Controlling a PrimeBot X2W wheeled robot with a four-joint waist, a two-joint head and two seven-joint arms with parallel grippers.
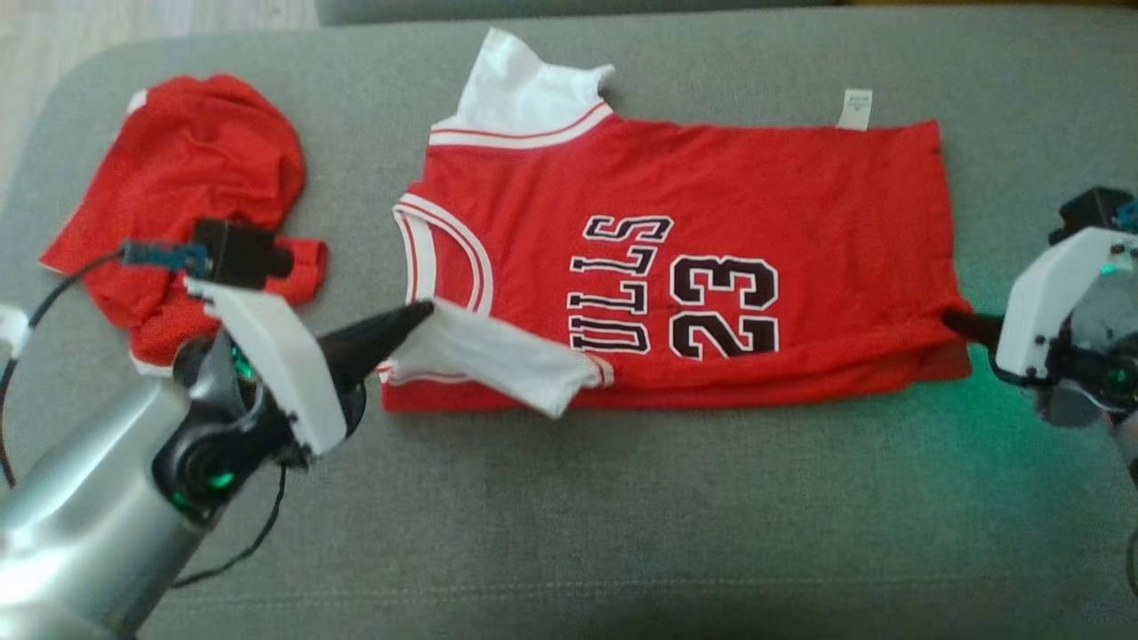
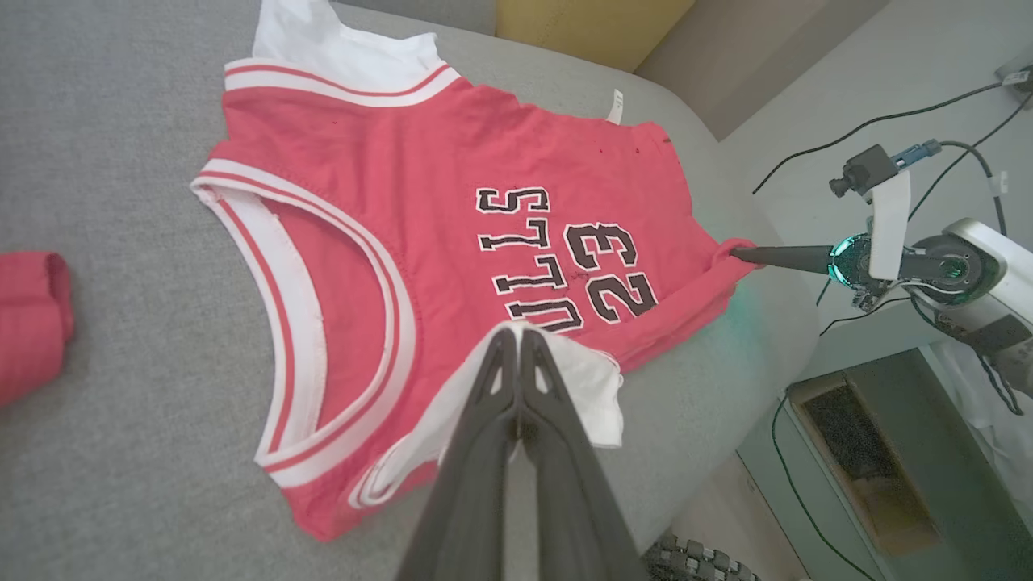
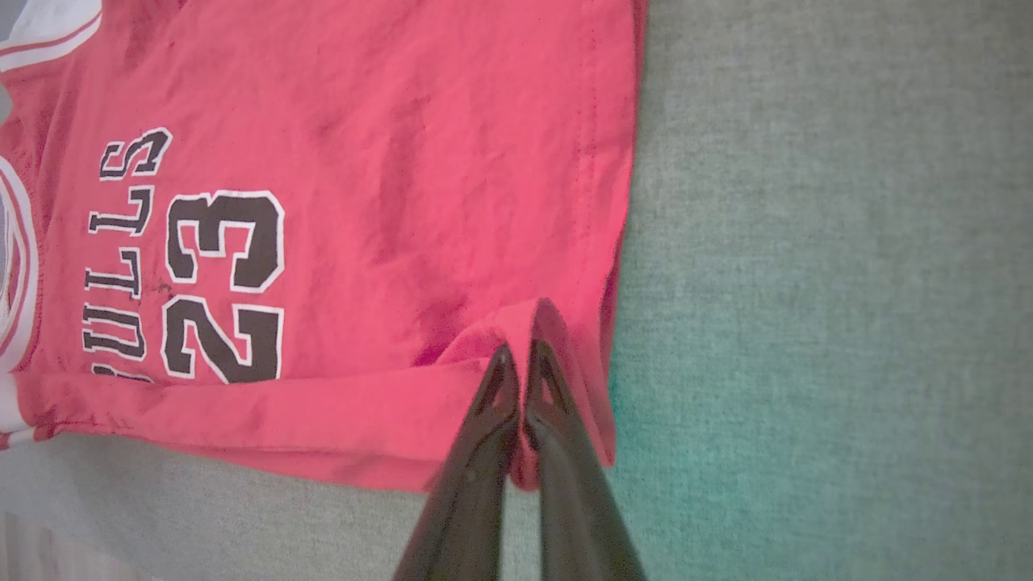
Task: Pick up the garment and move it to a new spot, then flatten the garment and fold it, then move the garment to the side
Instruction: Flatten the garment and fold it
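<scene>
Jersey point(image 1: 711, 204): lies spread flat on the grey sofa point(image 1: 622, 516), print up, collar towards the shorts point(image 1: 196, 169).
Left gripper point(image 1: 425, 311): fingers pressed together, pinching the white sleeve point(image 1: 498, 356) at the jersey's near collar corner.
Right gripper point(image 1: 953, 318): clamped on the hem corner point(image 1: 958, 351) at the jersey's near end, cloth bunched up around the tips.
Step in hand: looks like the lengthwise fold, near edge going over to about the middle.
Doing it well: raise both corners together and level, and keep the near edge taut between them. Carry it over the print and lay it along the jersey's middle. Open only once the cloth lies down.
Watch out: that sleeve is loose cloth. Pull on it alone and the red body may lag.
Hard to tell: whether the left pinch also catches red cloth under the sleeve, and how many layers the right one holds.
Covered: the sleeve hides the first letter of the print, and the left arm cuts across the shorts.
Too small: the writing on the label point(image 1: 855, 108) at the jersey's far edge.
</scene>
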